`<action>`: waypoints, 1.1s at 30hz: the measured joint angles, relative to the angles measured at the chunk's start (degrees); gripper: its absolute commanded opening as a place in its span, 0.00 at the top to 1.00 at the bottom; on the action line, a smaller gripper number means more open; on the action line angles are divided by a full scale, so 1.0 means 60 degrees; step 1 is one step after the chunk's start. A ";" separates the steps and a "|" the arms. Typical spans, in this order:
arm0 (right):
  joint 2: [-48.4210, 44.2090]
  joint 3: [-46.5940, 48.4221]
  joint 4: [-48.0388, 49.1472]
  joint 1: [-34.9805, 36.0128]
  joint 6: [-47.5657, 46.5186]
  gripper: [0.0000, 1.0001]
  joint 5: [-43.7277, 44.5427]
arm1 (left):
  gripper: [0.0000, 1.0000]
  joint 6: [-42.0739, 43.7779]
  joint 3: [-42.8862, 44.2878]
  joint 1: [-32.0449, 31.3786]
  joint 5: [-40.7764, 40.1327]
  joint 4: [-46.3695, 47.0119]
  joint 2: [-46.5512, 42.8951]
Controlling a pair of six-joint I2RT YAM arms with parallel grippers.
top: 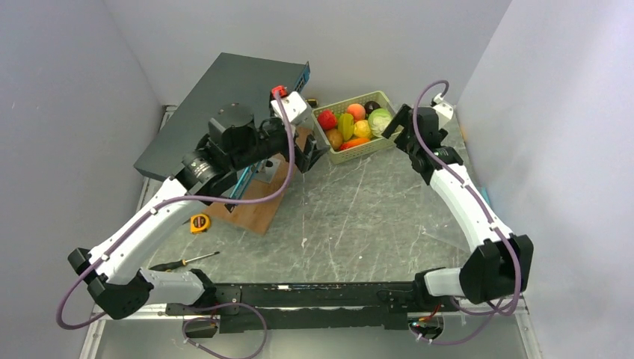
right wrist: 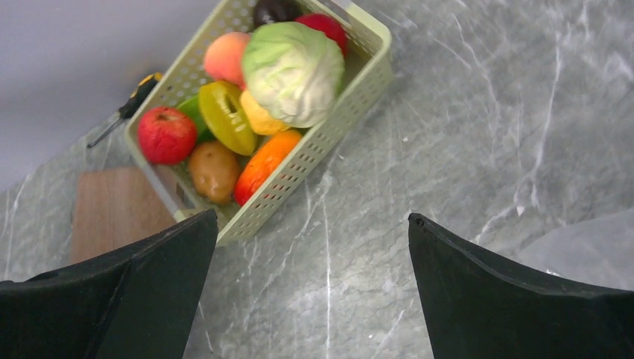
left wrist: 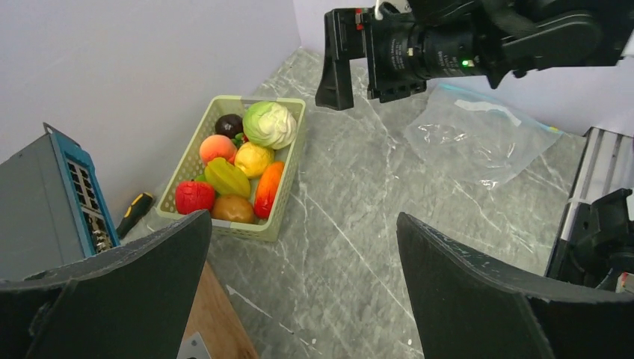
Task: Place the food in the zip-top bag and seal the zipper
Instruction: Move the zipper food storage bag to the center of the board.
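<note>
**Containers.** The pale green lattice basket [top: 362,152] stands at the far edge of the marble table [top: 351,217]. It holds all the food [top: 354,123]: a cabbage [right wrist: 293,71], a peach [right wrist: 226,56], a red apple [right wrist: 166,134], a yellow-green starfruit [right wrist: 224,116], a brown potato [right wrist: 214,170], an orange carrot [right wrist: 263,164] and a dark purple piece [right wrist: 273,11].

**Bag.** The zip-top bag [left wrist: 467,142] lies flat on the table, well apart from the basket, with nothing inside. Its zipper [left wrist: 555,129] shows as a teal strip at one edge.

**Tools.** The left gripper [left wrist: 303,224] and right gripper [right wrist: 312,221] flank the basket above the table, fingers spread wide, gripping nothing.
</note>
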 measured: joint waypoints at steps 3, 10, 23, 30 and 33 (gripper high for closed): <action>0.0477 -0.0164 0.0022 -0.0601 0.0805 0.00 -0.0339 | 0.00 0.0182 0.0080 -0.0382 -0.0408 -0.0018 0.0248; 0.0608 -0.0758 -0.0215 -0.2448 0.1322 0.00 -0.0947 | 0.00 0.0597 0.0474 -0.1468 -0.1763 -0.0222 0.1534; -0.0087 -0.1024 -0.2291 -0.2550 0.1206 0.00 0.1042 | 0.00 0.1927 -0.1115 -0.3348 -0.3942 0.0055 0.1712; -0.1381 -0.2339 -0.3901 -0.4269 0.2397 0.00 0.2182 | 0.00 0.2506 -0.2798 -0.4696 -0.4849 0.1060 0.0933; -0.2441 -0.3654 -0.3628 -0.5555 0.2058 0.01 0.1832 | 0.00 0.2710 -0.2918 -0.5067 -0.4925 0.1224 0.0933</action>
